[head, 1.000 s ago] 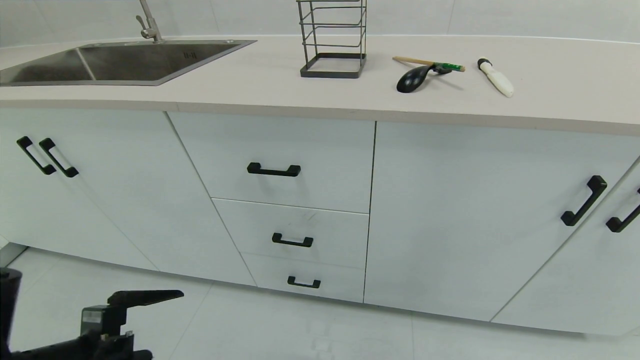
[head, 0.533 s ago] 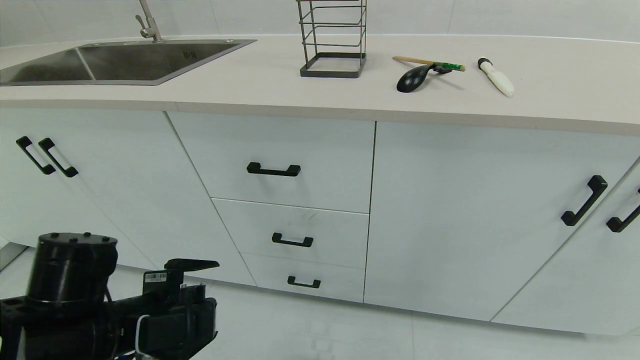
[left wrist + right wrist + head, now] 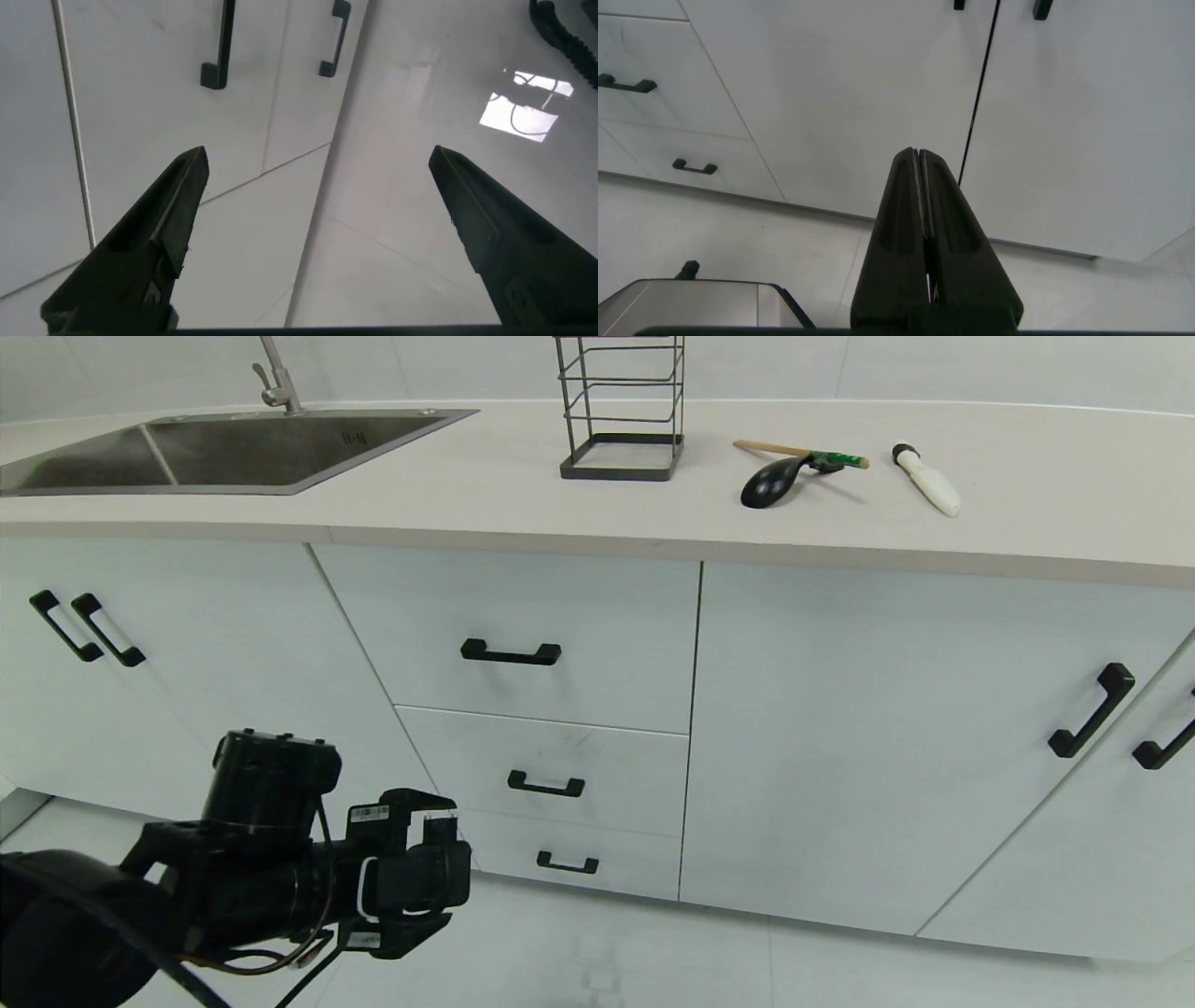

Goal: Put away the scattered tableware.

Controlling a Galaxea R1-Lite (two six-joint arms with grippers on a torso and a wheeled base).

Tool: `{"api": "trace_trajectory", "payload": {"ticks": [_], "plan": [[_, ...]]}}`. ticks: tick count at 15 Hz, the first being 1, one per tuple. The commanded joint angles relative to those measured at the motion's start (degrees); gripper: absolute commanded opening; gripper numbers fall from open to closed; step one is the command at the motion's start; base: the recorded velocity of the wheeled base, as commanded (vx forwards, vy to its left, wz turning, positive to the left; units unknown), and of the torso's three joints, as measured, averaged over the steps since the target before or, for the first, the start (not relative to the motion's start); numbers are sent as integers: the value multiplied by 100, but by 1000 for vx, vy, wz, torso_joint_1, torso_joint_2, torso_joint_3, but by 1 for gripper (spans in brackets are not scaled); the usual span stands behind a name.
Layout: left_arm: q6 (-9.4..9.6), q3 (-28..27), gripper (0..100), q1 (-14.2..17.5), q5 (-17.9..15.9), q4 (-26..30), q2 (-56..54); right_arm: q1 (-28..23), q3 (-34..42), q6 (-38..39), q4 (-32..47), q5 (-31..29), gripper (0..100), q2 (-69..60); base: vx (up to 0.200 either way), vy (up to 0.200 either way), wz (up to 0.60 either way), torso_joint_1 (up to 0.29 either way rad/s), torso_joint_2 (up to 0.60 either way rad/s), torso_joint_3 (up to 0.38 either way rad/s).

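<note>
The left tool [image 3: 318,154] is spread wide with nothing between its two dark fingers [image 3: 159,229], and past them the left wrist view takes in pale floor [image 3: 402,233] tiles and the foot of the cabinet doors [image 3: 140,112]. In the head view this tool hangs low at the robot's left, in front of the cabinet front just left of the stack of three drawers [image 3: 551,756], well below the bench [image 3: 467,504]. The right tool [image 3: 918,151] is pressed together, pinching nothing, and it faces the white cabinet doors low down, with the floor beneath it. All the tableware lies up on the bench, well apart from both tools. A black spoon [image 3: 773,483] lies bowl toward the front edge, its handle running back to the green end of a wooden stick [image 3: 798,453]; whether the two touch cannot be told. Just to the right of them lies a white utensil with a black cap [image 3: 926,481], apart from both. An upright wire rack [image 3: 622,406] stands on the bench to the left of the spoon, and farther left a steel sink [image 3: 224,443] with its tap [image 3: 275,378] is set into the bench.
</note>
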Motion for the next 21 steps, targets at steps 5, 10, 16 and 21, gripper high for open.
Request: {"api": "trace_trajectory", "payload": {"ticks": [5,10,16,21], "plan": [[-119,-601,100,1,-15,-484,1282,0,0,-2,2,2,0,7,0,0,0,0,0,0],[-725,-794,100,-131,3,-1469,2029,0,0,-2,2,11,0,7,0,0,0,0,0,0],[-699,-1515,100,-263,-59,-1469,2600,0,0,-2,2,2,0,7,0,0,0,0,0,0],[-708,-1919,100,-298,-32,-1451,2978,0,0,-2,2,2,0,7,0,0,0,0,0,0]]}}
